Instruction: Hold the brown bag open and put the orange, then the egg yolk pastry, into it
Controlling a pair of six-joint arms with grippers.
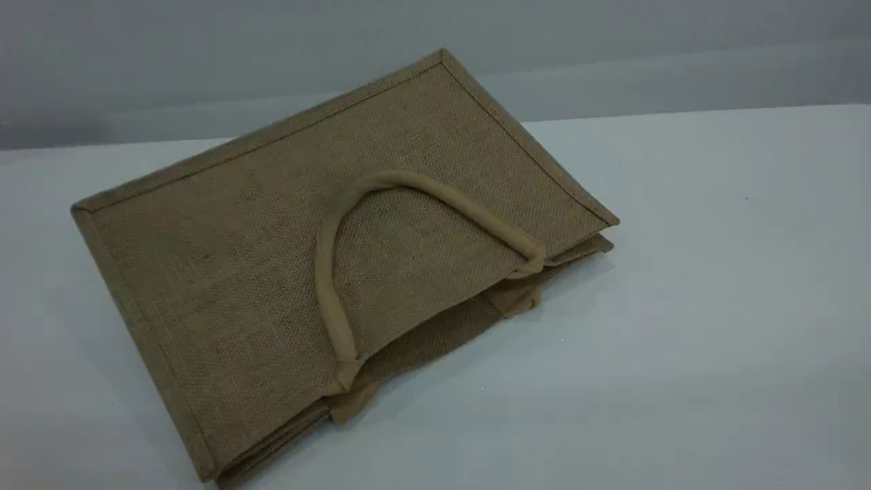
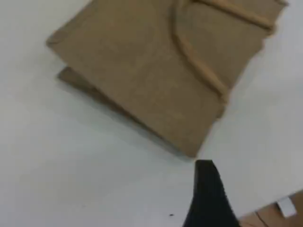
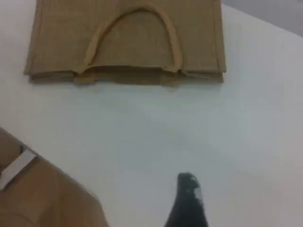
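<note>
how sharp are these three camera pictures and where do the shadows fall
Scene view: sharp, the weave of the flat tan-brown woven jute bag shows, soft shadow at its near edge. Left wrist view: blurred, weave lost. Right wrist view: soft, dark claw fingertip smeared.

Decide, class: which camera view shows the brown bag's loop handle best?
The scene view: the whole handle shows sharp, folded back flat on the brown bag. The right wrist view shows the whole handle too, but smaller and blurrier. The left wrist view crops the handle.
</note>
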